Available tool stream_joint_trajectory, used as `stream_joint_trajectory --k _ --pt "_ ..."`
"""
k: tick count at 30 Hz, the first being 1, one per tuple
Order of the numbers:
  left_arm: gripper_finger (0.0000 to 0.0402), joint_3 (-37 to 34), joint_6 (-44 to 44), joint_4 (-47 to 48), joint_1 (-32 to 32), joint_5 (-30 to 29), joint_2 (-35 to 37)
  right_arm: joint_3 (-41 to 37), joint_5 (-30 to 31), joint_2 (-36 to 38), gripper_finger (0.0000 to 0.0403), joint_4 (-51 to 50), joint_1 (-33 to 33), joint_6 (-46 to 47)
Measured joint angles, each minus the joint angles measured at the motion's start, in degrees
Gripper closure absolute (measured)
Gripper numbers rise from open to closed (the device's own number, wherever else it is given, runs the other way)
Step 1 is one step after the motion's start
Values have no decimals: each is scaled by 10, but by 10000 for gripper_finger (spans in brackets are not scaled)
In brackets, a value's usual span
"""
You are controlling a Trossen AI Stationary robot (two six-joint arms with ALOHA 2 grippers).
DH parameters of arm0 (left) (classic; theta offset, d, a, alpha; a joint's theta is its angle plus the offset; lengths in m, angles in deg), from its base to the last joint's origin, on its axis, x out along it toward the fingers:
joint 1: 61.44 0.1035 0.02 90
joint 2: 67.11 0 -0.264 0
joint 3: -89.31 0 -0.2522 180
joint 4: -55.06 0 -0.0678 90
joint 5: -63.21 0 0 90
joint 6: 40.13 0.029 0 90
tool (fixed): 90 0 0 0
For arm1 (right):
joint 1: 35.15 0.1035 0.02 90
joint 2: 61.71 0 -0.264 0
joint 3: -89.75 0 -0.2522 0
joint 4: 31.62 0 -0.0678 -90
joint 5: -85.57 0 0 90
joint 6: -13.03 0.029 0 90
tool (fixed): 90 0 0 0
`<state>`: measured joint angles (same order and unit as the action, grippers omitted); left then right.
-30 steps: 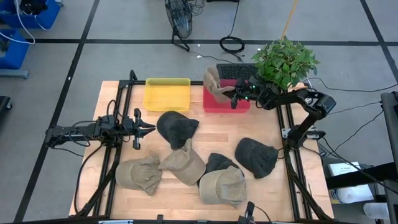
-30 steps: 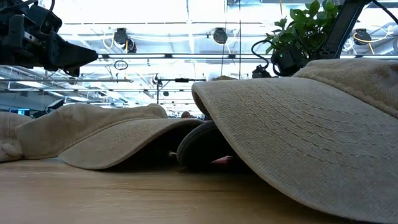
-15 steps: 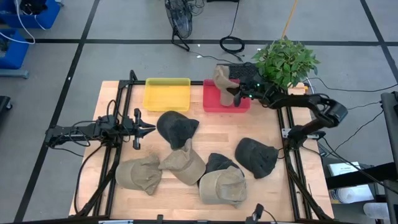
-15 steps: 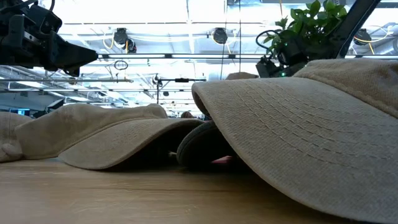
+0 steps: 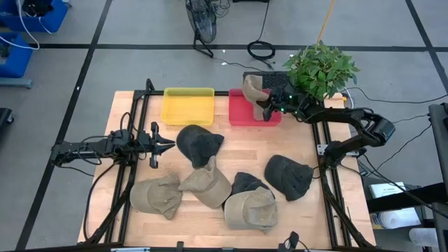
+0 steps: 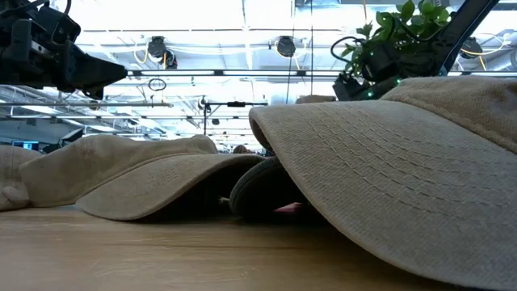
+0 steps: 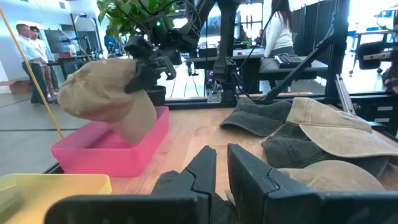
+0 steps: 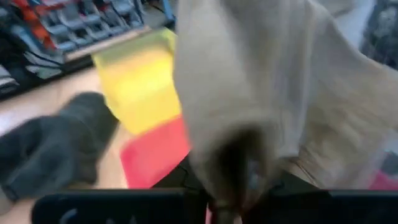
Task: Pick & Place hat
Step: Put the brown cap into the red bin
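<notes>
My right gripper [image 5: 268, 106] is shut on a tan hat [image 5: 253, 89] and holds it over the pink bin [image 5: 241, 115] at the table's far edge. The left wrist view shows this hat [image 7: 106, 99] in the air, its brim hanging toward the bin's wall [image 7: 93, 152]. In the right wrist view the tan cloth [image 8: 261, 81] fills much of the picture. My left gripper [image 5: 159, 145] waits, slightly open, above the table's left side next to a dark hat [image 5: 198, 143]. My right gripper pinches the tan hat at the side of its crown [image 7: 127, 78], coming roughly level from the table's right. The hat is lifted clear and its brim [image 7: 137, 124] hangs down over the pink bin. In the right wrist view the cloth drapes over the fingers and hides the contact.
A yellow bin [image 5: 187, 105] stands left of the pink one. Several more hats lie on the near half: tan ones [image 5: 157, 194] [image 5: 206, 183] [image 5: 250, 208] and dark ones [image 5: 245, 182] [image 5: 288, 175]. A potted plant [image 5: 320, 70] stands at the far right corner.
My right gripper has carried the tan hat a little to the right, staying over the pink bin, and its arm has swung out to the right. The hat has turned in the hold. The last half second shows only a small shift.
</notes>
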<state>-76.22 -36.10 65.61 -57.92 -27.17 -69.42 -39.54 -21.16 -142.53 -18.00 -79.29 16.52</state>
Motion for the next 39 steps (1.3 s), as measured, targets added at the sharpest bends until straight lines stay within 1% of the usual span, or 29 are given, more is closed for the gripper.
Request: stream_joint_trajectory --k 3,10,14,16,18,21,26,27,33,37,39 --pt "353 0 0 0 0 0 0 -6 33 -2 334 -21 -1 -16" --pt "353 0 0 0 0 0 0 -60 64 -3 302 21 -5 -12" --pt "353 0 0 0 0 0 0 -75 56 -2 289 65 -5 16" --pt "353 0 0 0 0 0 0 -75 22 -2 288 105 -5 30" --pt "353 0 0 0 0 0 0 -75 -11 -2 295 151 -4 42" --pt "353 0 0 0 0 0 0 -75 -16 -2 322 197 3 49" --pt "353 0 0 0 0 0 0 -75 -14 -2 385 201 12 48" --pt "353 0 0 0 0 0 0 -75 -14 -2 392 200 13 48" --pt "353 0 0 0 0 0 0 -75 -16 -2 396 232 15 48" --pt "353 0 0 0 0 0 0 -75 -55 -2 397 283 16 37" --pt "353 0 0 0 0 0 0 -74 -61 -1 397 273 16 22"
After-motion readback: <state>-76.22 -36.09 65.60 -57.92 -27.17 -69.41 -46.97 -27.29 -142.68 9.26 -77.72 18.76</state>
